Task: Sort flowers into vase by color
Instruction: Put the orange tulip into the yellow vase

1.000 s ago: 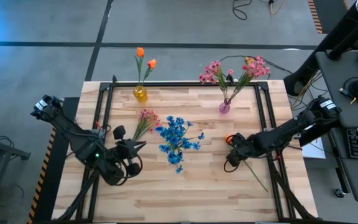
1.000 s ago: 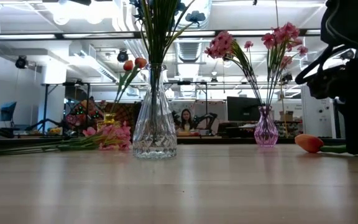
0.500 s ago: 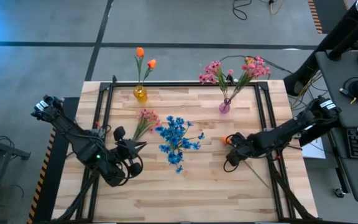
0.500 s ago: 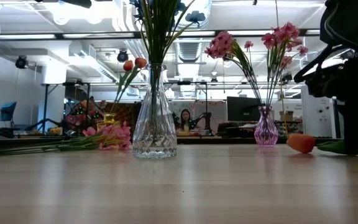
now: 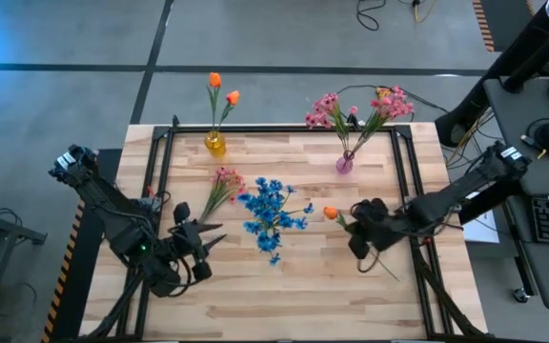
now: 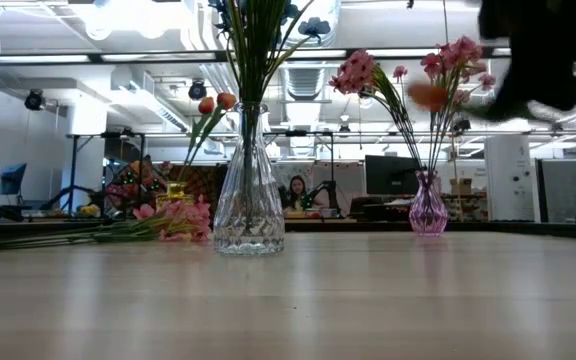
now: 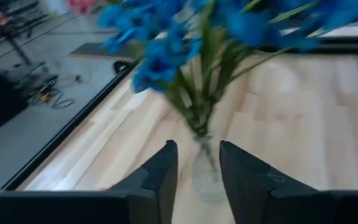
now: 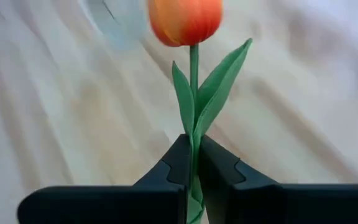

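Right hand (image 5: 362,232): over the right-centre of the table (image 5: 303,286), fingers pinched tight on the green stalk of an orange tulip (image 8: 185,20) — it's got it, and it's up off the wood!
Orange tulip: bud at the hand's left in the high view, stalk trailing down and right behind the hand; in the low view it is an orange blur (image 6: 428,96) well above the table, level with the pink blooms.
Left hand (image 5: 191,250): front left of the table, pointing at the clear vase (image 6: 249,190); fingers a narrow gap apart, nothing between them.
Blue flowers (image 5: 271,215): standing in the clear vase at the table's centre.
Pink vase (image 5: 344,164): back right, pink sprays (image 5: 327,110) already in it.
Yellow vase (image 5: 215,144): back left, two orange tulips (image 5: 223,89) standing in it.
Loose pink spray (image 5: 223,184): lying flat on the table, between the left hand and the clear vase.
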